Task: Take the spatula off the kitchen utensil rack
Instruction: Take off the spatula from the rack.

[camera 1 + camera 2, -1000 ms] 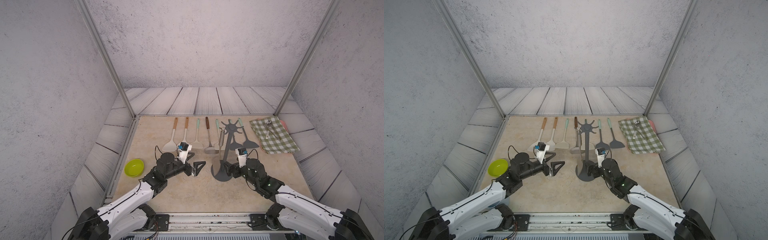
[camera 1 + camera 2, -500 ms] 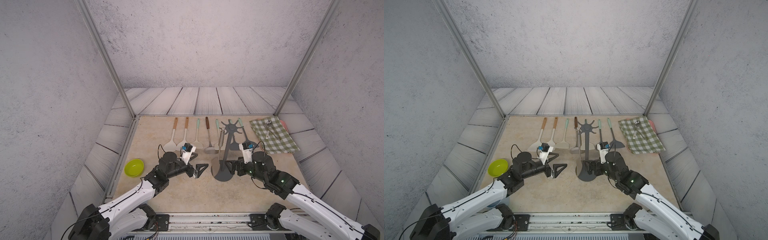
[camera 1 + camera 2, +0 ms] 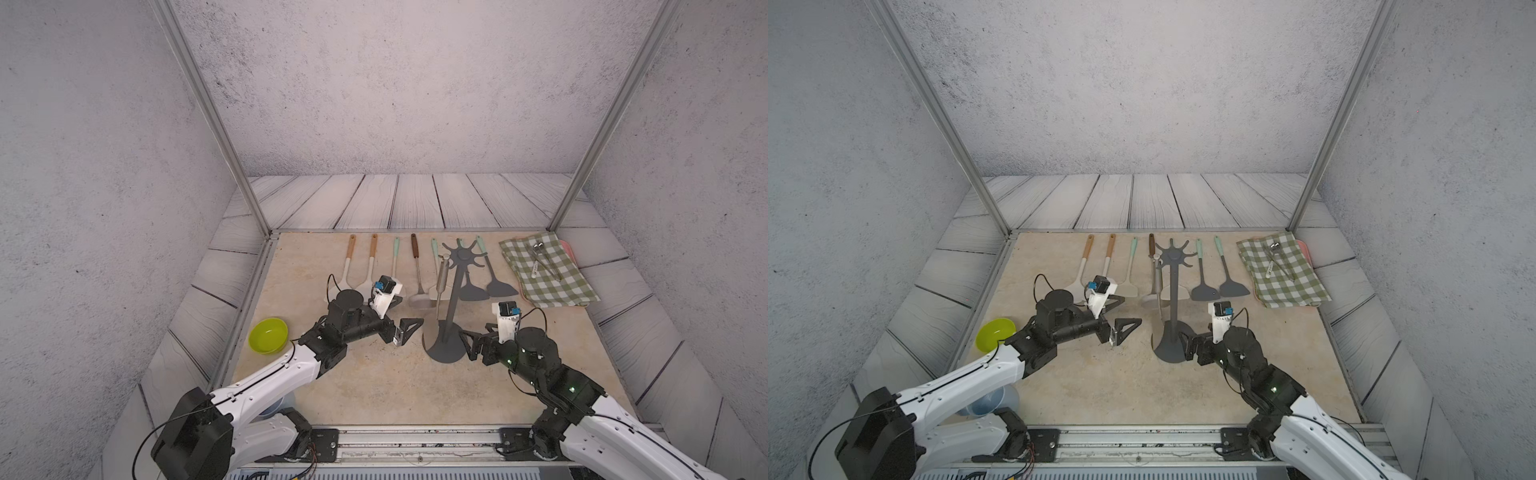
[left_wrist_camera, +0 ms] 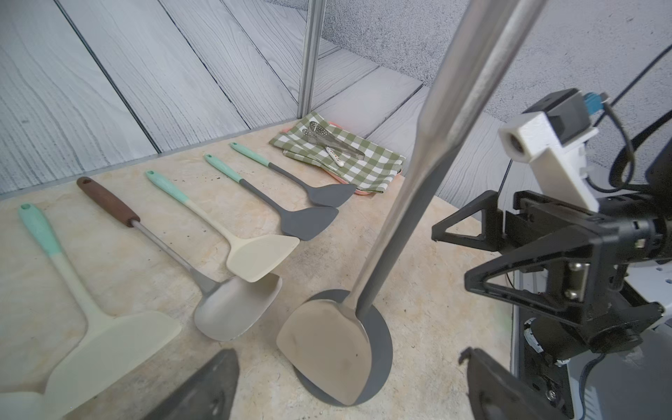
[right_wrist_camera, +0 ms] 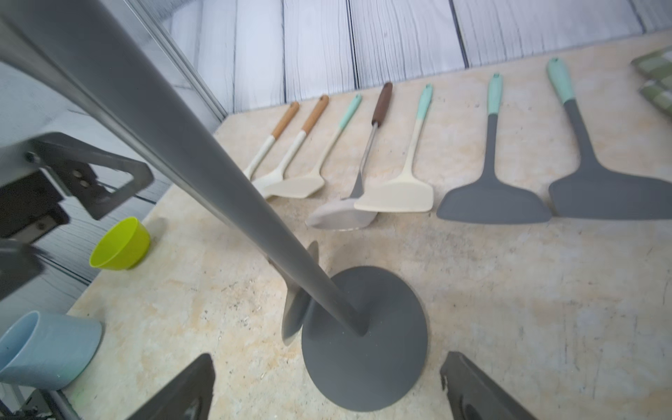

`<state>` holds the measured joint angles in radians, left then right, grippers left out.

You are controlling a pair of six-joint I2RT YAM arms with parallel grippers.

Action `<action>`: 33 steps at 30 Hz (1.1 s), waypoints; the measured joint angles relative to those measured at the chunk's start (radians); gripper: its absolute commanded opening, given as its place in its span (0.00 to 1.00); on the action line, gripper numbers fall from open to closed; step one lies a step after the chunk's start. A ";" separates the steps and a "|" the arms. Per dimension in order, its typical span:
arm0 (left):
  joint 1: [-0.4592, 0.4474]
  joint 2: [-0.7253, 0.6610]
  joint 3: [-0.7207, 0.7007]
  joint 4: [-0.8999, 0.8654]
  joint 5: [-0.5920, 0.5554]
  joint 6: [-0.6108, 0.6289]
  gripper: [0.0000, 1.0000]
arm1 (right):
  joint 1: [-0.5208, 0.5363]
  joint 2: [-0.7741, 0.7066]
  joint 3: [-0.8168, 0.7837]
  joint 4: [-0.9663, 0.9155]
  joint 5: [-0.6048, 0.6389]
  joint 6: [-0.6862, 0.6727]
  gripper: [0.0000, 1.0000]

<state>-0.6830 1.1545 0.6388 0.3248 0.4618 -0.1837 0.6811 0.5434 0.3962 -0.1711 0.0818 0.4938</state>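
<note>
The right gripper point(image 3: 467, 345) is sitting with its jaws spread wide and holding nothing. Over the last second its wrist has been drawing back from the pole while the fingers rise a little. They are now hovering well above the edge of the rack point(image 3: 451, 307) base. This looks like a setup for steadying the stand. The left gripper point(image 3: 405, 311) is also spread and empty. It has barely been creeping toward the rack and is pointing at it across a small gap.

The spatula point(image 3: 441, 274) is still hanging from a prong on the left gripper's side of the pole. Its metal blade is dangling down at the base, directly ahead of that gripper's fingers. Removal has not begun, and the handle will probably need lifting up off the hook.

Bare table point(image 3: 374, 386) is lying open behind and between both grippers, and the space above the rack is free. A green bowl point(image 3: 268, 335) is sitting well out behind the left gripper's wrist. Just beyond the rack, a row of loose utensils point(image 3: 415, 266) is crowding the far side. A checked cloth point(image 3: 544, 270) is lying far beyond the right gripper, near the frame post.
</note>
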 measured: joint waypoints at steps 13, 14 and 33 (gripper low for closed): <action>0.000 0.258 0.208 0.042 0.113 0.124 0.83 | -0.044 -0.076 -0.091 0.068 -0.040 -0.022 0.99; 0.000 0.274 0.221 0.047 0.124 0.130 0.81 | -0.048 -0.069 -0.091 0.073 -0.046 -0.021 0.98; 0.000 0.385 0.348 0.075 0.384 0.155 0.35 | -0.098 -0.012 -0.110 0.155 -0.137 -0.011 0.94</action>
<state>-0.6830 1.5391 0.9867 0.3996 0.8459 -0.0288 0.5827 0.5316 0.2859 -0.0158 -0.0551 0.4828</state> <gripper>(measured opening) 0.413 0.944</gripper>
